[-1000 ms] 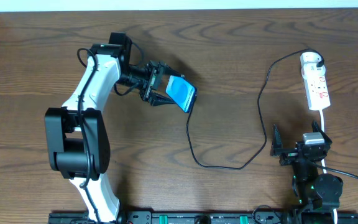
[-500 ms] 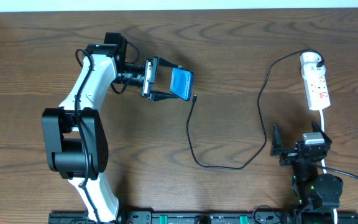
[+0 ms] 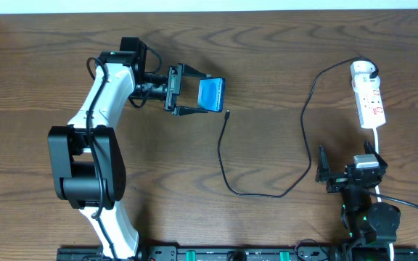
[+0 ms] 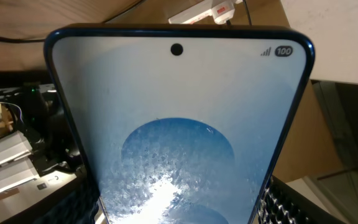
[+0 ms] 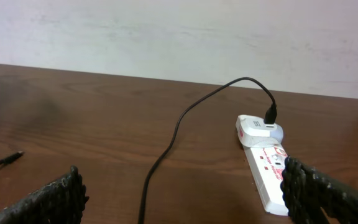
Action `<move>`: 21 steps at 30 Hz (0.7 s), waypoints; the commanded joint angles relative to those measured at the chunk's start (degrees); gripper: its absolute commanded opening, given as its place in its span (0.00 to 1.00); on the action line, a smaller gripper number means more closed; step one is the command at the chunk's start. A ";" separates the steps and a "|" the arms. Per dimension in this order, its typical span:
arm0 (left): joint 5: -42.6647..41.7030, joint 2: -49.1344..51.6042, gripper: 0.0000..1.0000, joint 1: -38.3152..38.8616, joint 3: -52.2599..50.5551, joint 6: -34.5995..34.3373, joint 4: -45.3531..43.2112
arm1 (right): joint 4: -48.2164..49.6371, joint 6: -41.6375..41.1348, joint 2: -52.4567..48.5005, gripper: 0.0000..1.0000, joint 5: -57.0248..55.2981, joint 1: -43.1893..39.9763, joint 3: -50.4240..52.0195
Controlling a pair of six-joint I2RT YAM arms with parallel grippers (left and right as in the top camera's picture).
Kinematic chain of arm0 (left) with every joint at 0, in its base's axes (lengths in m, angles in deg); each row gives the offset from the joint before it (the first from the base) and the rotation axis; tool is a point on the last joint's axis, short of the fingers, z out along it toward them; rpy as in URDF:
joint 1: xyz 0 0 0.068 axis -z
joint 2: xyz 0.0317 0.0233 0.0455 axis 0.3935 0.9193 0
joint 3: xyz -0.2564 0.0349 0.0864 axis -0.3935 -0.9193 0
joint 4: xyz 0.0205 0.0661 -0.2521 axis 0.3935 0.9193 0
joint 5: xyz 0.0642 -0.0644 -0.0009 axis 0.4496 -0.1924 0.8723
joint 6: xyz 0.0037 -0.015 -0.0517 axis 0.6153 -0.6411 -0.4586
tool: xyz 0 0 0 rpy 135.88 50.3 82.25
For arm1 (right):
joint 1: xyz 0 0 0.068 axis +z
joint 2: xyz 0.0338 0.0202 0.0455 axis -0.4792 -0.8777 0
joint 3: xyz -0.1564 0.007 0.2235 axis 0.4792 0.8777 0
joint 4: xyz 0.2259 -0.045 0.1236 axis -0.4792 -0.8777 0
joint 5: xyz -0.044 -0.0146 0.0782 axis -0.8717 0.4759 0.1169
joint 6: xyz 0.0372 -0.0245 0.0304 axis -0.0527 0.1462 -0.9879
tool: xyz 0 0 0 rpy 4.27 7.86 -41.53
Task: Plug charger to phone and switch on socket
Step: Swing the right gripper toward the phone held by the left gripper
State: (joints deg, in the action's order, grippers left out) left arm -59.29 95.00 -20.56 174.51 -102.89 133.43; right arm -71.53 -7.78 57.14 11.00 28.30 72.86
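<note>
**Overhead:** even, diffuse room light. The table (image 3: pixel 281 65) reads mid-brown with no glare. A soft, faint shadow lies beside the left arm (image 3: pixel 104 94), seemingly cast toward the far edge. Focus is sharp throughout.

**Left wrist:** the phone (image 4: pixel 179 124) fills the frame. Its screen is bright and blown to white low at centre. Surroundings are dim, and the left gripper (image 4: pixel 185 205) pads (image 4: pixel 297 202) are dark and grainy.

**Right wrist:** the pale wall (image 5: pixel 166 31) is evenly lit, with a mild sheen on the wood. The right gripper (image 5: pixel 185 196) pads (image 5: pixel 55 199) are black and out of focus. The socket (image 5: pixel 266 168) is crisp.

Left claw (image 3: pixel 202 94) reaches out, gripping; right claw (image 3: pixel 347 161) rests open.
</note>
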 commanded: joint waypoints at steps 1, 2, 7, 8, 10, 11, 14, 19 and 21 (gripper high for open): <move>-3.13 -0.85 0.65 -0.46 1.29 -1.05 0.15 | -0.17 0.61 0.31 0.99 -1.55 0.42 0.24; -3.13 -0.85 0.65 -0.46 1.29 -1.07 0.15 | -0.17 0.59 0.31 0.99 -1.53 0.44 0.24; -3.13 -0.85 0.66 -0.46 1.29 -1.05 0.09 | -0.17 0.63 0.31 0.99 -1.73 0.42 0.24; -3.10 -0.85 0.65 -0.46 1.29 -1.05 -0.11 | -0.17 0.63 0.31 0.99 -2.08 0.42 0.24; -3.10 -0.85 0.65 -0.46 1.29 -1.01 -1.53 | -0.20 0.59 0.31 0.99 -2.16 0.39 0.24; -3.10 -0.85 0.66 -0.44 1.29 -0.96 -2.80 | -0.22 0.59 0.31 0.99 -2.16 0.39 0.24; -2.19 -0.87 0.65 -0.39 1.29 -0.81 -5.79 | -0.17 0.57 0.31 0.99 -2.12 0.39 0.24; 8.11 -0.85 0.65 -0.39 1.27 0.74 -6.69 | -0.20 -5.55 0.20 0.99 -1.68 0.39 0.24; 12.83 -0.85 0.66 -0.39 1.27 0.74 -6.69 | -0.17 -7.82 -0.39 0.99 -0.81 0.39 0.22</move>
State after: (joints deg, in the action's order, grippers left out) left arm -53.30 95.00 -20.56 174.51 -102.72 126.74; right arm -71.64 -10.60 57.14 9.71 28.30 72.86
